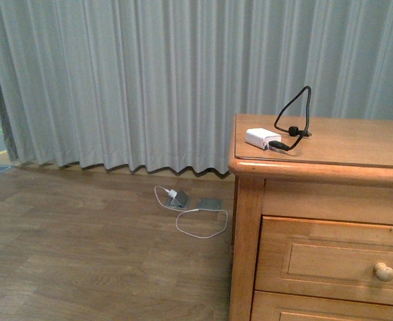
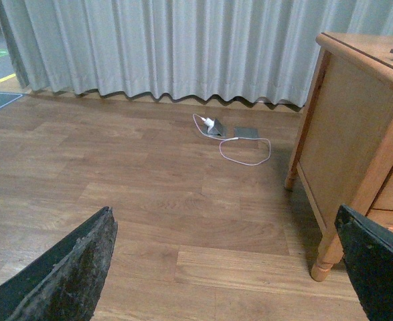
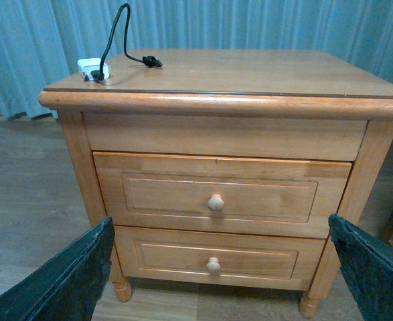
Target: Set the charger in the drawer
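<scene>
The charger (image 1: 262,138), a small white block with a thick black looping cable (image 1: 296,114), lies on top of the wooden dresser near its left front corner. It also shows in the right wrist view (image 3: 92,67). The upper drawer (image 3: 219,195) is shut, with a round pale knob (image 3: 215,202); its knob also shows in the front view (image 1: 383,271). My right gripper (image 3: 219,281) is open and empty, facing the dresser front from a distance. My left gripper (image 2: 226,267) is open and empty above the floor, left of the dresser.
A lower drawer (image 3: 216,259) sits beneath the upper one. A white plug with a thin white cable (image 1: 199,221) and grey pads lie on the wooden floor by the grey curtain (image 1: 149,80). The dresser leg (image 2: 327,257) stands near my left gripper.
</scene>
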